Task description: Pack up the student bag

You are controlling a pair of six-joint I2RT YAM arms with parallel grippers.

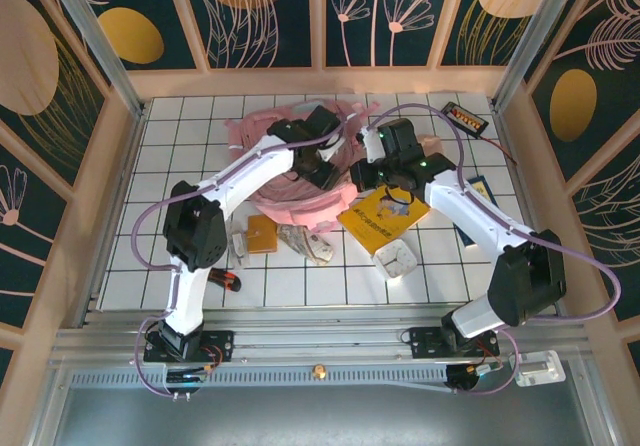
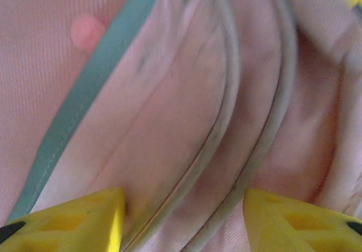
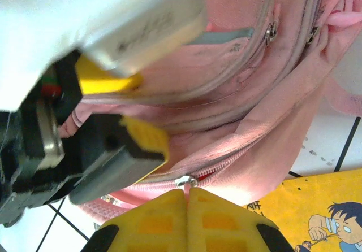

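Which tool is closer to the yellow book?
Right. The right tool sits at the edge of the backpack beside the yellow book; the left tool is farther back over the backpack.

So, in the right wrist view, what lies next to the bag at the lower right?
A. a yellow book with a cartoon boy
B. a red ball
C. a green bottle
A: a yellow book with a cartoon boy drawn on its cover lies just below the pink bag in that corner.
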